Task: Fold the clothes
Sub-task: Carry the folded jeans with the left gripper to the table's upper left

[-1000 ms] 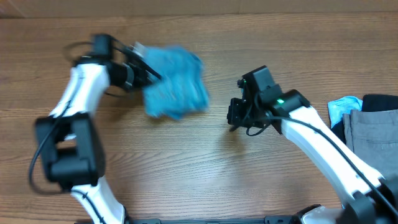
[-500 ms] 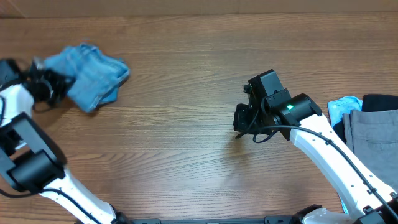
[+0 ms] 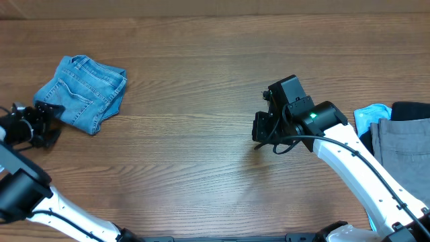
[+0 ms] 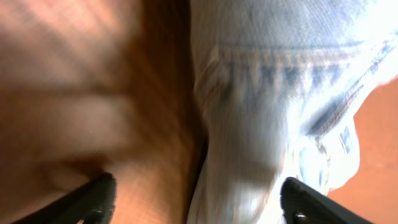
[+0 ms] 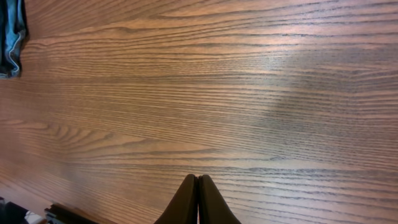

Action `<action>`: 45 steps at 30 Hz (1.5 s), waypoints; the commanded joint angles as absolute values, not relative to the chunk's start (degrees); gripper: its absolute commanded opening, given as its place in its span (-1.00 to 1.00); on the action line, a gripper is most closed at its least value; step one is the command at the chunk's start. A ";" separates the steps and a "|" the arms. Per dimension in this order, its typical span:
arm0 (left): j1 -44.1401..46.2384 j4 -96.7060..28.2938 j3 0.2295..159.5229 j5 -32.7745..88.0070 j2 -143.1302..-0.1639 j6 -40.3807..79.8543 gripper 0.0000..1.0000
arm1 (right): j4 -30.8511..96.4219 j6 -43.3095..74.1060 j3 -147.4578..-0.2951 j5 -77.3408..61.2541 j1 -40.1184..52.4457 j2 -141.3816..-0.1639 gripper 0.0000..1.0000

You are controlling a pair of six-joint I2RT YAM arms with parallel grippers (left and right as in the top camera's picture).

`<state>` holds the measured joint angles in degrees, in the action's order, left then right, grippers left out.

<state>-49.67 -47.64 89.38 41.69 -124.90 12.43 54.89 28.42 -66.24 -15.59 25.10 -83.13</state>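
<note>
The folded bundle of light blue faded denim jeans (image 3: 84,94), mid-swing a second ago, now lies released at the overhead frame's upper left, near its left edge. The left gripper (image 3: 54,123) stands wide open and empty just beside it, so this fold looks finished. The right gripper (image 3: 259,134), pinched together on nothing, hangs over the bare brown wooden table (image 3: 201,175), with open room all around it.
</note>
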 commanded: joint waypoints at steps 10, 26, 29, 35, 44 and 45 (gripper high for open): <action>-38.72 -48.12 89.76 33.69 -101.49 -9.76 -0.64 | 53.69 28.58 -66.87 -15.03 25.02 -82.35 -0.90; -20.18 -42.33 88.55 16.91 -127.94 -1.85 -0.84 | 53.69 30.28 -66.87 -15.03 25.02 -82.35 -0.89; -19.66 -40.66 88.55 22.94 -130.89 0.23 -0.86 | 53.47 30.28 -66.87 -15.03 25.02 -82.35 -0.89; -19.55 -28.95 88.64 36.53 -131.13 15.14 -0.80 | 53.04 30.30 -66.87 -15.05 25.02 -82.35 -0.89; -21.45 -29.52 92.79 37.21 -124.81 13.10 -0.58 | 54.15 30.28 -66.87 -15.07 25.02 -82.35 -0.89; -21.82 -32.42 93.71 35.18 -122.63 10.09 -0.56 | 54.17 30.28 -66.87 -15.07 25.02 -82.35 -0.89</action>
<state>-20.67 -27.68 90.96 37.69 -128.38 16.69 54.15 30.00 -66.26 -15.59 25.10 -83.13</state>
